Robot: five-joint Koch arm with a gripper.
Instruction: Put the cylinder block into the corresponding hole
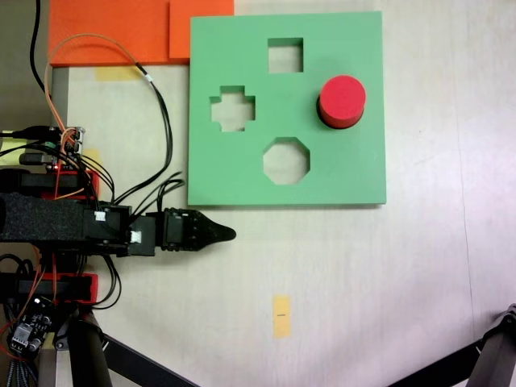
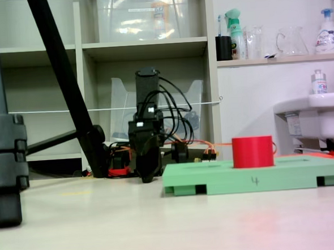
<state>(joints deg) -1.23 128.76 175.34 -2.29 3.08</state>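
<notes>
- cylinder block (image 2: 252, 151) standing upright in the green foam board (image 2: 215, 176), nearest the low fixed camera; in the top-down fixed view the red cylinder (image 1: 342, 101) is sitting at the board's right side, right of the cross cutout (image 1: 232, 109)
- block is occupying the corresponding hole, so the round cutout itself is hidden under it; top half sticking up above the board surface
- square cutout (image 1: 285, 55) and octagonal cutout (image 1: 286, 160) lying open
- gripper (image 1: 226, 235) resting low over the table (image 1: 363, 282), just below the board's lower-left corner in the top-down view, apart from board and block
- gripper (image 2: 147, 176) pointing down in the low view; jaws looking pressed together into one dark tip, holding nothing
- orange foam sheets (image 1: 113, 31) lying past the board's top-left edge
- shelving (image 2: 145, 47) and sink (image 2: 319, 113) sitting farthest back
</notes>
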